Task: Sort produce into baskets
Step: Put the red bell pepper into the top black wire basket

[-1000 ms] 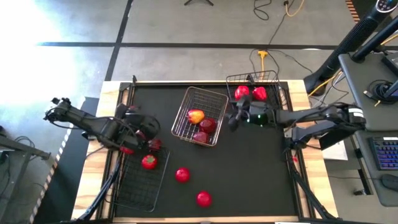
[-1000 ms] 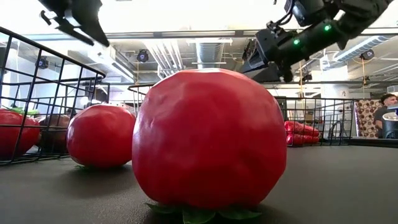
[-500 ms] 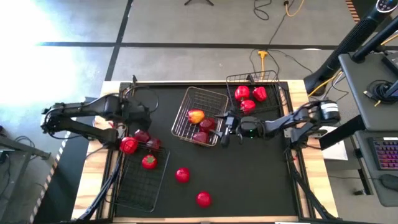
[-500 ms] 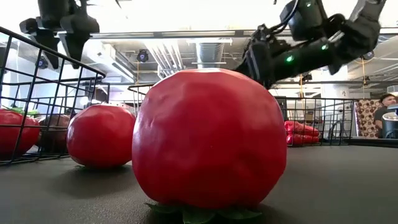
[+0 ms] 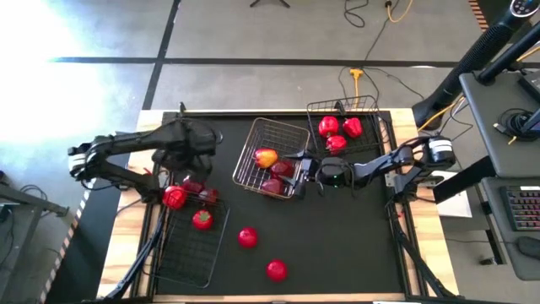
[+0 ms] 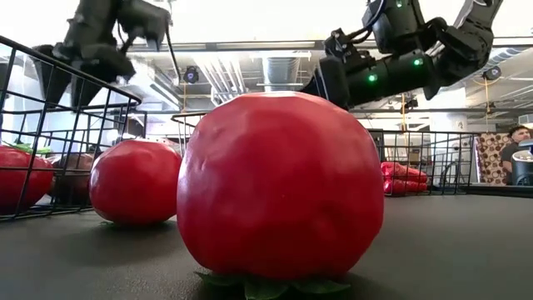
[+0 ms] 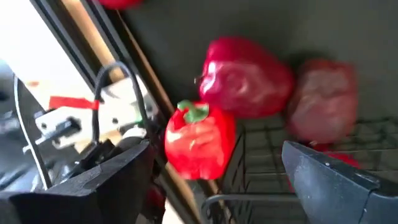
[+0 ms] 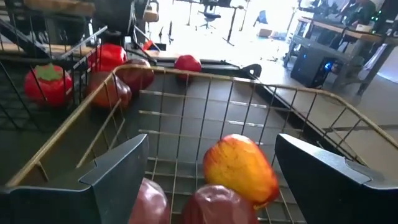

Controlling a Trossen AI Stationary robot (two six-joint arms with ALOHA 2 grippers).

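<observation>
A silvery wire basket [image 5: 253, 139] in the table's middle holds a yellow-red apple [image 8: 241, 168] and two dark red apples [image 5: 281, 169]. My right gripper [image 5: 297, 169] stands open and level at this basket's right rim, fingers on either side of the yellow-red apple, touching nothing. A black basket [image 5: 181, 253] at the left holds a tomato, with a red pepper [image 7: 199, 140] and dark apples [image 7: 245, 78] outside its far end. My left gripper [image 5: 191, 162] hangs open above that basket's far end, pointing down. Two tomatoes [image 5: 247, 237] [image 5: 276, 270] lie loose on the mat.
A second black basket [image 5: 371, 105] at the far right holds three red peppers [image 5: 336, 142]. The black mat [image 5: 337, 236] has bare room at the near right. In the low view the nearest tomato [image 6: 279, 183] fills the foreground. A person [image 6: 515, 154] sits in the room beyond.
My left gripper has swung from over the left basket toward the table's far edge and tipped until it points down. My right gripper has sunk and gone toward the table's left, up to the middle basket's rim. Both have stayed open.
</observation>
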